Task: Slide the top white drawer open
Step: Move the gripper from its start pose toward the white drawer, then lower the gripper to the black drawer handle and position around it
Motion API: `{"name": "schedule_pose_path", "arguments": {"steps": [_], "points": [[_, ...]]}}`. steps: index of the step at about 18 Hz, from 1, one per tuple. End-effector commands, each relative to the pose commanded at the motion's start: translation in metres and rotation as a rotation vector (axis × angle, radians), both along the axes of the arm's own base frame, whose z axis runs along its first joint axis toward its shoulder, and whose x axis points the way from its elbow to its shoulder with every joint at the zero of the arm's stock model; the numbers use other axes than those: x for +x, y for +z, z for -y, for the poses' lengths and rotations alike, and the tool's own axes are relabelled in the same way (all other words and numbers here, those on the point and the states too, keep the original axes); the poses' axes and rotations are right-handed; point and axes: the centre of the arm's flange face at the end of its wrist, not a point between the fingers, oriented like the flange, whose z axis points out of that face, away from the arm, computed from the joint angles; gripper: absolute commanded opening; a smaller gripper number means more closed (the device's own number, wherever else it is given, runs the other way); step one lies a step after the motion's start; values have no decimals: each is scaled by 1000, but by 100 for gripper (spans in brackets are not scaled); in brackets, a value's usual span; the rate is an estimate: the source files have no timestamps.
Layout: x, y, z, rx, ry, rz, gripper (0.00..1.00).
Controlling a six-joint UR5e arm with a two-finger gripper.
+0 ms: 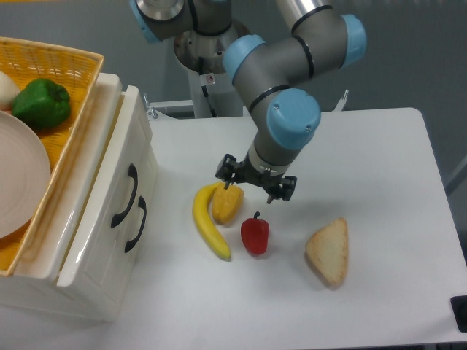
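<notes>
The top white drawer (128, 157) sits well left of the gripper (255, 180), whose finger spread is wide.

White table (379, 146), fruit, perhaps bread (328, 252)

Banana (207, 223) and yellow pepper between gripper (255, 182) and top white drawer (128, 195)

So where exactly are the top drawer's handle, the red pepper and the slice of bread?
top drawer's handle (132, 194), fixed camera, middle of the black curve.
red pepper (255, 235), fixed camera, centre of its body.
slice of bread (329, 252), fixed camera, middle of the crumb face.
</notes>
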Motion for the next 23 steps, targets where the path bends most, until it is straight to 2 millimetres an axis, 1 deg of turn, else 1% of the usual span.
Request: {"name": "schedule_pose_path", "arguments": {"steps": [2,5,7,10,13,20,23], "points": [[5,2,-4,17,20,17,100],[16,14,-8,57,53,57,100],[29,15,-17,63,62,72,100],[42,17,-27,70,76,90,100],[44,20,-30,85,88,103,100],[46,20,-31,98,96,132,100],[48,23,-32,111,116,149,100]]}}
